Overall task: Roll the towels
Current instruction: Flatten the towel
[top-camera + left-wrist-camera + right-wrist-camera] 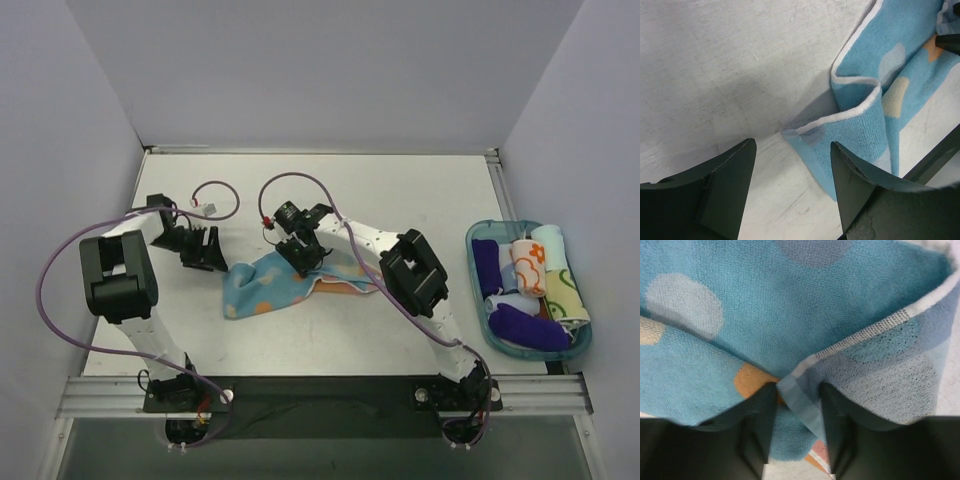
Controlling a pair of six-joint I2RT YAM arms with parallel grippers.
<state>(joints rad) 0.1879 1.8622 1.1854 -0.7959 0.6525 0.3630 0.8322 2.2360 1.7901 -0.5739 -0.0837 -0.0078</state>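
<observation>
The light blue towel with orange and yellow dots lies crumpled on the table's middle. My right gripper stands over its upper right part. In the right wrist view this gripper is closing on a raised fold of the towel at its pale hem. My left gripper is at the towel's left end. In the left wrist view it is open and empty, with a folded corner of the towel just ahead of its right finger. A white towel with orange prints sits rolled in the tray.
A blue tray at the right edge holds several rolled cloths, among them purple ones. An orange and white strip of cloth shows under the blue towel's right end. Purple cables loop over the table behind the arms.
</observation>
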